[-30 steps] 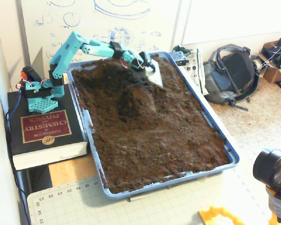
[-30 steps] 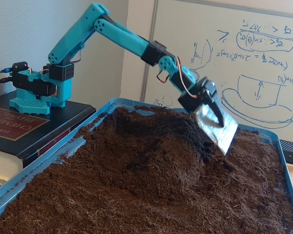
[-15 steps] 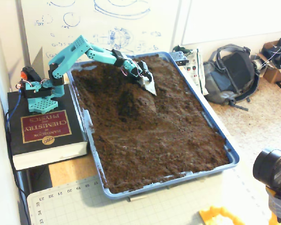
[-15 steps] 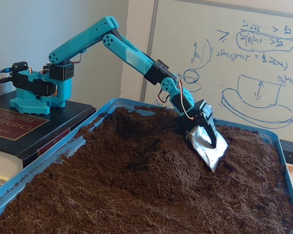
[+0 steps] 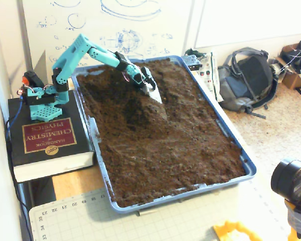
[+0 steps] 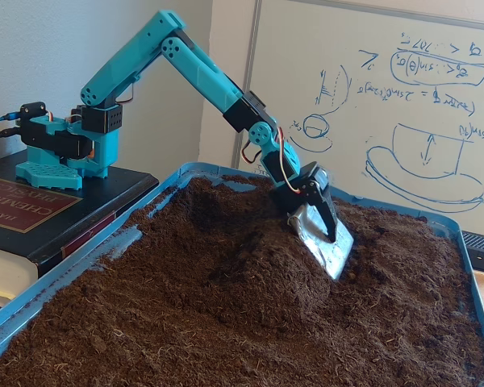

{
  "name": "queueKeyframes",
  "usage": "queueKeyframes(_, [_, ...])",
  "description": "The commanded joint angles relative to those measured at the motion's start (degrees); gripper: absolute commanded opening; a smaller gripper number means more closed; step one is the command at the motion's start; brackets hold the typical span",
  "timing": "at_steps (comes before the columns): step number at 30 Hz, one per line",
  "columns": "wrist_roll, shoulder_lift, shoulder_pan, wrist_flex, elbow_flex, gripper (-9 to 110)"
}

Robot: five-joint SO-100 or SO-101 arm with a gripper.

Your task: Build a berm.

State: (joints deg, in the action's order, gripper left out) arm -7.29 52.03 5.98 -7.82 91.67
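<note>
Both fixed views show the teal arm's pincer [image 6: 329, 242] carrying a silvery metal blade [image 6: 327, 246], black finger across it; whether it pinches the blade or the blade is fastened on, I cannot tell. The blade rests against the far flank of the berm [image 6: 258, 250], a dark soil mound rising near the arm's end of the blue tray [image 5: 248, 168]. Risk, as I judge it: pushing hard could shove the crest flat or send soil over the tray rim behind. The book [image 5: 45, 140] under the arm's base reads "Handbook of Chemistry and Physics"; whiteboard [image 6: 419, 97] scribbles are illegible
</note>
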Motion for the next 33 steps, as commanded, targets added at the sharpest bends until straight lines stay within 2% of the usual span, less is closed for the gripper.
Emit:
queueKeyframes(1, [0.2, 6.0, -0.2, -0.4, 3.2, 0])
queueKeyframes(15, [-0.8, 15.3, 0.3, -0.9, 5.8, 0])
queueKeyframes(21, [-0.8, 25.1, -0.1, -14.9, 4.0, 0])
queueKeyframes(26, [-0.8, 29.2, -0.2, -24.7, -3.3, 0])
queueKeyframes(33, [-1.3, 22.0, 0.1, -27.5, -21.1, 0])
